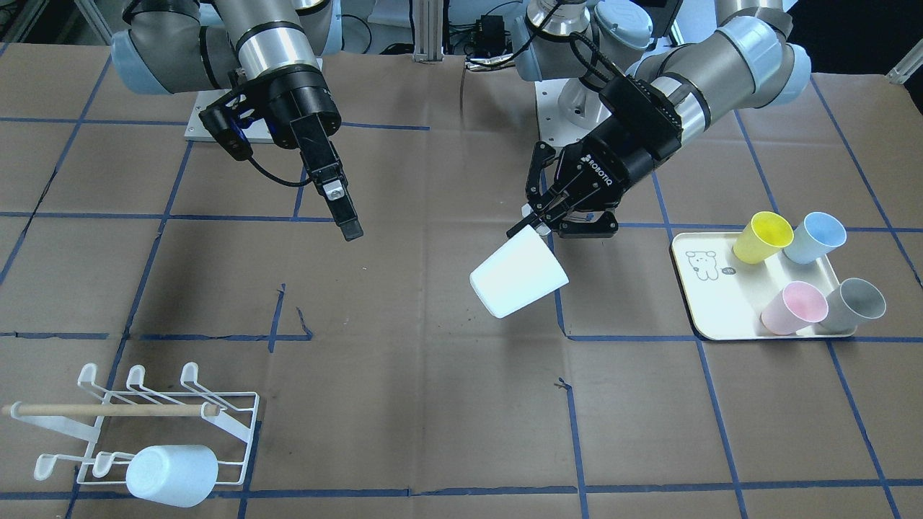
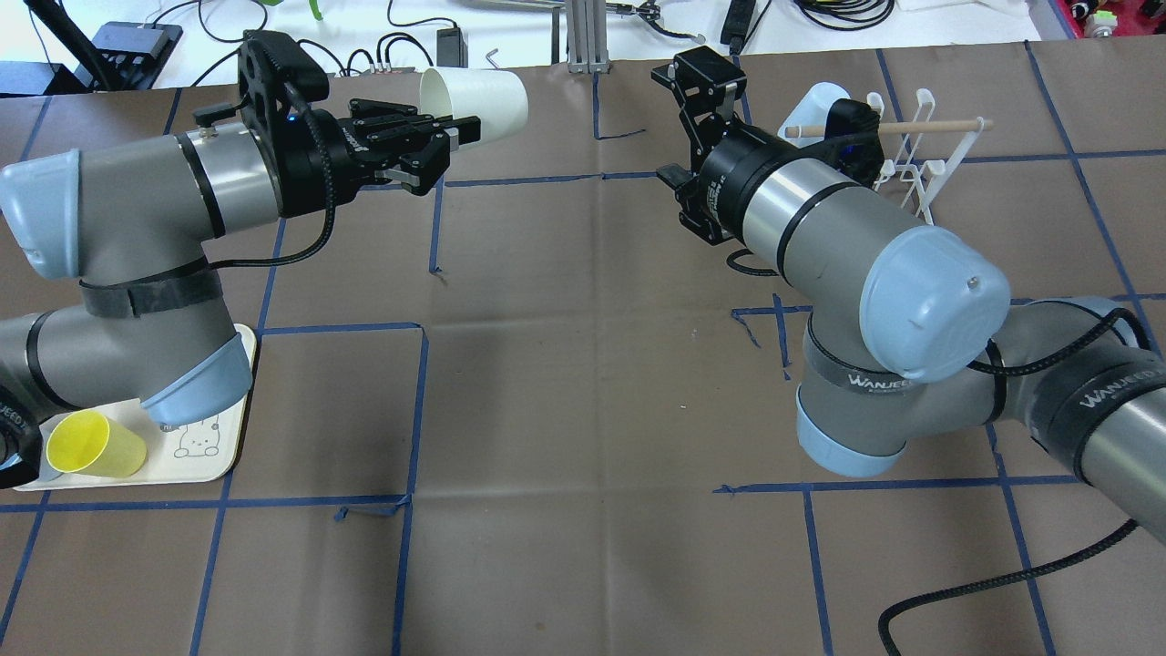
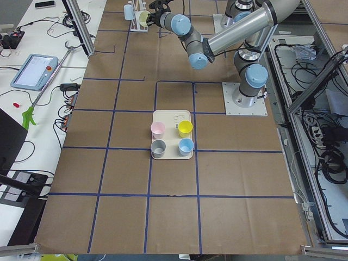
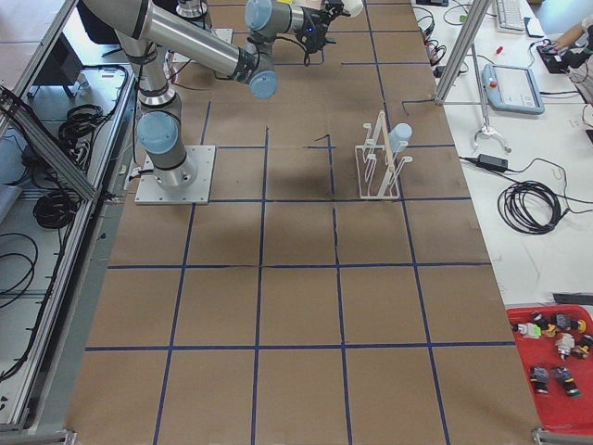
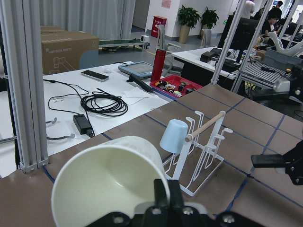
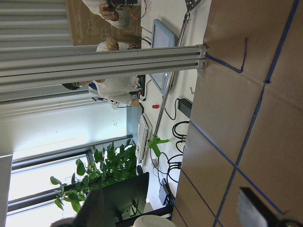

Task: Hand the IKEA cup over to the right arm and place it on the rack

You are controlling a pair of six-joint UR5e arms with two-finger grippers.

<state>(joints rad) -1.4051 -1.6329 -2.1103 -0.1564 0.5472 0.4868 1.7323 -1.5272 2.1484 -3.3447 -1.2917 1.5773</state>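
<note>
Black left fingers (image 1: 525, 226) are clamped on the rim of the white cup (image 1: 518, 276), which is held above the counter (image 1: 433, 404). Its base is aimed sideways at the right fingers (image 1: 345, 213), which are spread wide, empty and well apart from it. The rack (image 1: 108, 409) is set on their side.

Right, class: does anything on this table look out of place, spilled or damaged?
Nothing stands out. Four cups stand upright on the tray, a pale blue cup sits on the rack, and the white cup tilts only because the left gripper holds its rim. Some blue tape ends look ragged.
</note>
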